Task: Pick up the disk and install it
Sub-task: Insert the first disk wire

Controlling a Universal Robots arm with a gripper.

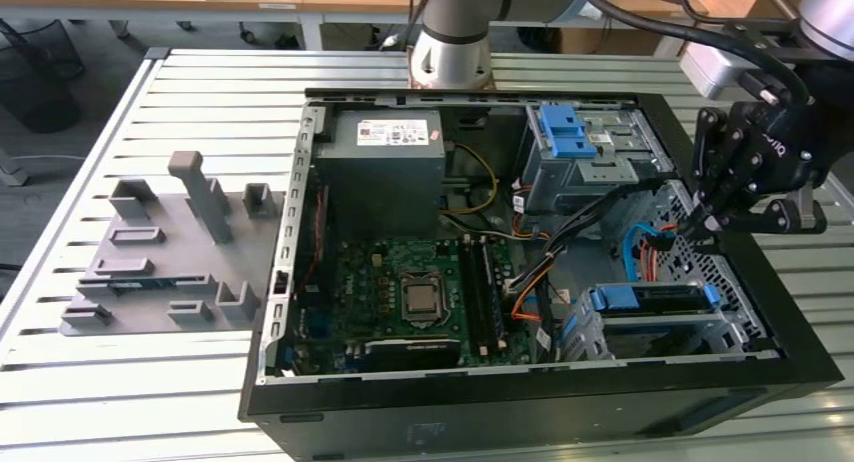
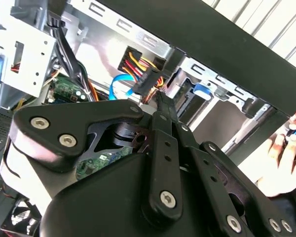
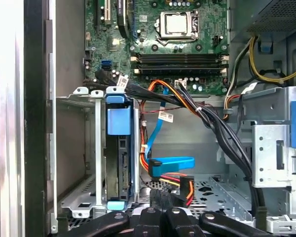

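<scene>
Disk [image 1: 651, 300] sits in its cage [image 1: 727, 332] at four o'clock of the case [image 1: 534, 407] in the exterior view, while the end effector [image 1: 699, 222], pinched narrow and empty, hangs at three o'clock above cables [image 1: 638, 244], so seating pressure should probably stay square and clear of them.

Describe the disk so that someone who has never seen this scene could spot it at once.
Start from the open black computer case on the slatted table. In its corner at the exterior view's right, nearest the camera, a silver drive cage holds the disk. It is the slim slab edged by a blue bracket, unlike the big grey box with a white sticker.
</scene>
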